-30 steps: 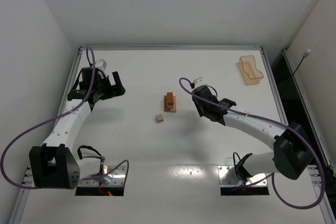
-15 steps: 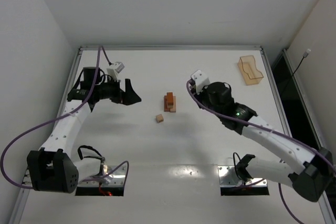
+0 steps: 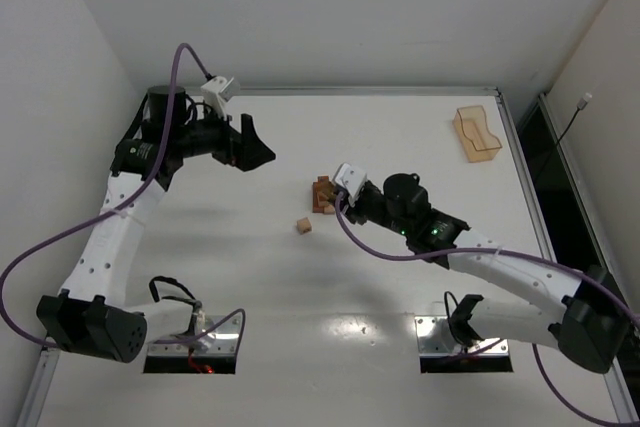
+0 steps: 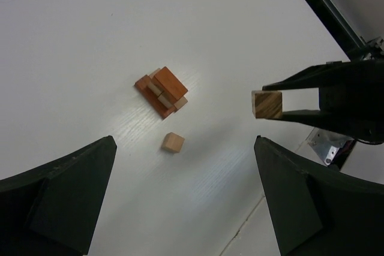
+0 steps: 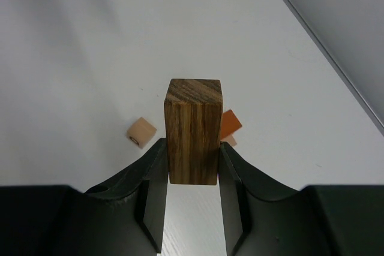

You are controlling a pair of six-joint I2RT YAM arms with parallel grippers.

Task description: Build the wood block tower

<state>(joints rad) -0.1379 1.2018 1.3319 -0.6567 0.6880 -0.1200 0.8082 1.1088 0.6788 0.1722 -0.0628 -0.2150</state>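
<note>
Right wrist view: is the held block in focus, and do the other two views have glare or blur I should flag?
Right wrist: the held block is sharp, grain readable; the loose cube behind looks slightly soft. Left wrist: the stack is crisp, the left gripper's fingers dark and featureless. Top external: mild glare on the table near the bases.

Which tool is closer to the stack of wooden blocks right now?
Right. The right tool, shut on a dark wooden block, hovers close by the block stack on its right; the left tool, open, is well off to its left.
</note>
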